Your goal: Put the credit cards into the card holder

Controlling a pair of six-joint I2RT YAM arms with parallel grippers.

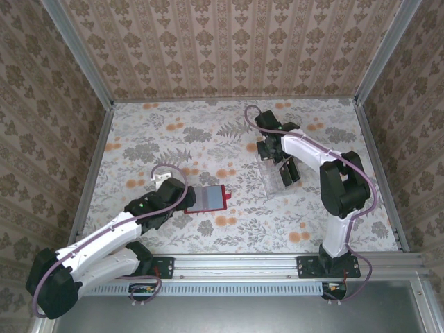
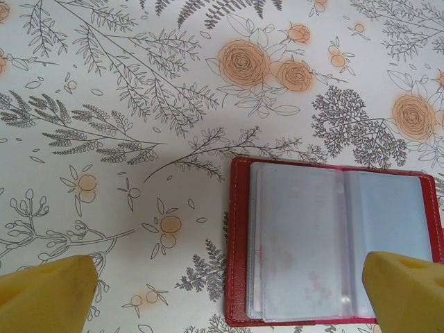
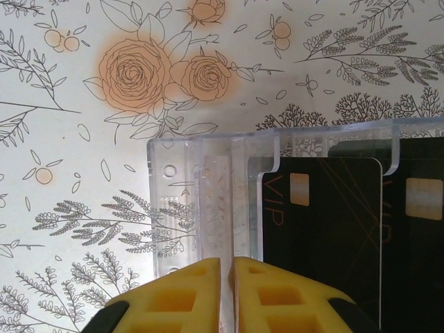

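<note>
Open flat at centre-left of the overhead frame: card holder point(image 1: 207, 198), long axis left-right, clear sleeves up, bare floral table point(image 1: 208, 139) all round. At its left end, left gripper point(image 1: 182, 198), fingers spread wide. Well apart at upper right, slotted in clear tray point(image 3: 173, 208): black credit cards point(image 3: 322, 236), long axis up-frame. Over the tray's left part, right gripper point(image 3: 227, 267), fingers almost pressed together; cannot tell whether pinching anything.

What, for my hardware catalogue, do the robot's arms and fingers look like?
The left arm and right arm both have white links joined by black joints, and a lilac cable loops along each. The left fingers and right fingers are yellow blocks. The right ones show square recesses.
</note>
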